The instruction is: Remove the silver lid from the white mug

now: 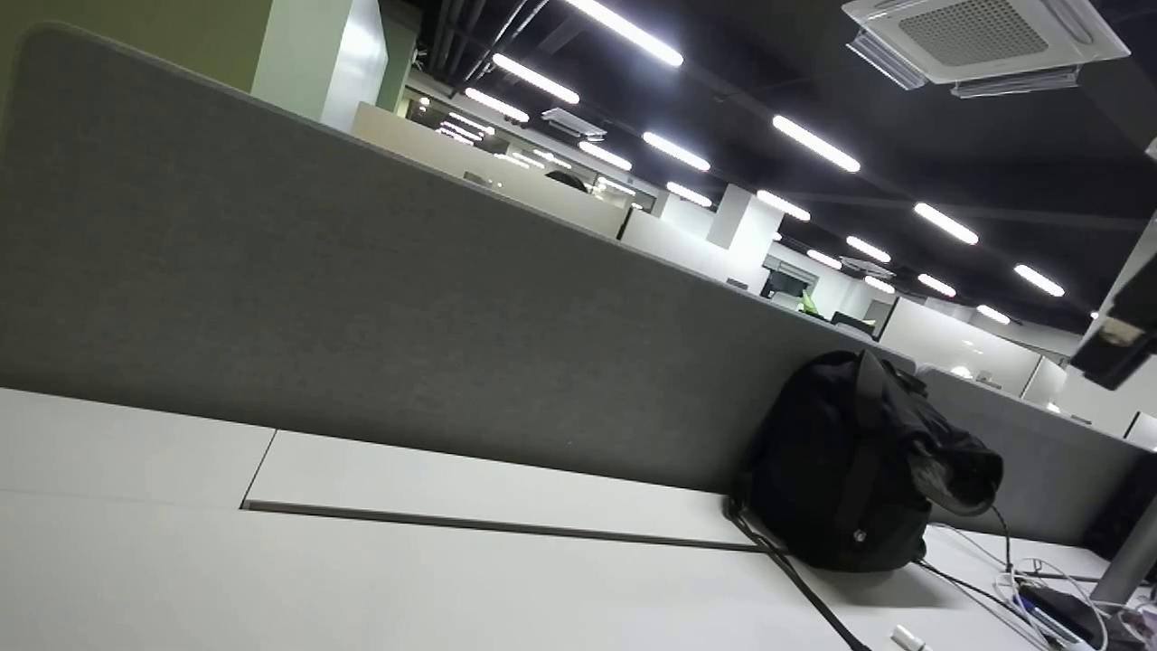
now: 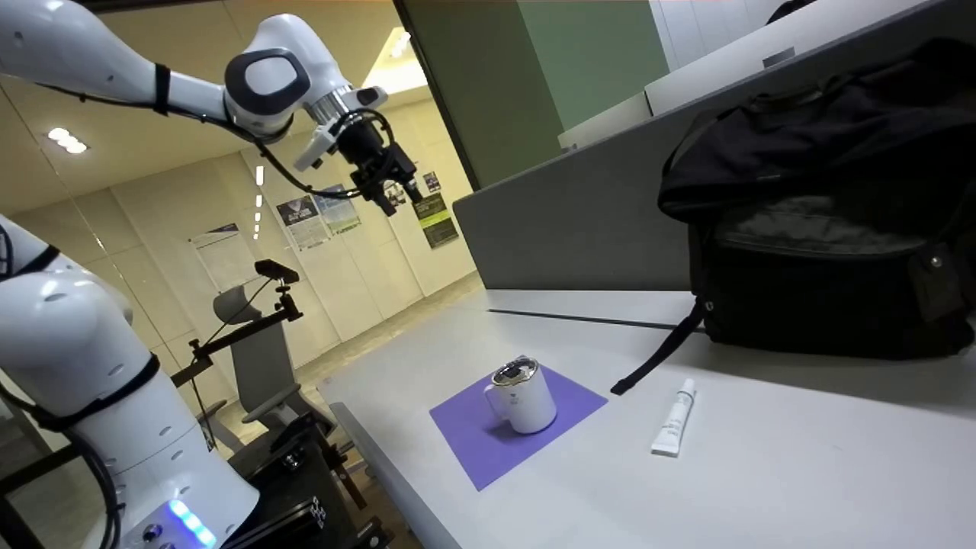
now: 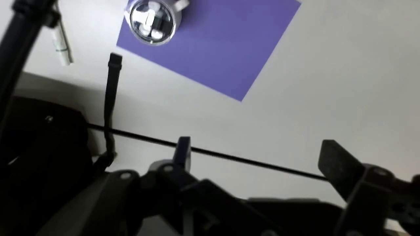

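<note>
- A round silver lid (image 2: 516, 371) is capping the cylindrical white mug (image 2: 531, 406).
- The mug is standing upright, long axis vertical, on a flat purple sheet (image 2: 473, 446), handle (image 3: 181, 4) pointing away from a slim white tube (image 2: 674, 421).
- The black gripper (image 2: 402, 203) is hanging higher, well apart from the mug, jaws spread wide.
</note>
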You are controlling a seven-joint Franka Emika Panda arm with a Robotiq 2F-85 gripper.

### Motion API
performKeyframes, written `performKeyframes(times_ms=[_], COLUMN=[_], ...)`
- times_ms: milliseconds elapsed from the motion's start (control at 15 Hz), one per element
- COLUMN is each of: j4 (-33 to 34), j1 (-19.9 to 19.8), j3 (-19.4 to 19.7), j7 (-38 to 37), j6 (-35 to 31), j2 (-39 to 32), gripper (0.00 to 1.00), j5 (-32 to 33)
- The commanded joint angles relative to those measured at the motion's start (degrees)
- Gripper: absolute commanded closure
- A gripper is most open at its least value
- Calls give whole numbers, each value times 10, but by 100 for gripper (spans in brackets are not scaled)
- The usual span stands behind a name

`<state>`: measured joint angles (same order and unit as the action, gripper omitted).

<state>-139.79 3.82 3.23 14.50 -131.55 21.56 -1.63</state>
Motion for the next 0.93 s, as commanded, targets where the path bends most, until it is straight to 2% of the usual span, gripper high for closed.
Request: performKeyframes(times_ms=[0, 200, 267, 333, 400, 600, 867], j4=[100, 158, 181, 201, 143, 185, 191], j1=[-15, -38, -49, -56, -57, -67, -66], j3=[21, 30, 29, 26, 17, 15, 14], j7=[16, 30, 15, 38, 24, 34, 34], j6=[-66, -73, -42, -4, -59, -27, -21], j2=[-142, -238, -261, -276, -238, -280, -279], gripper=[0, 0, 0, 0, 0, 0, 0], j5=[-13, -30, -29, -53, -29, -43, -45])
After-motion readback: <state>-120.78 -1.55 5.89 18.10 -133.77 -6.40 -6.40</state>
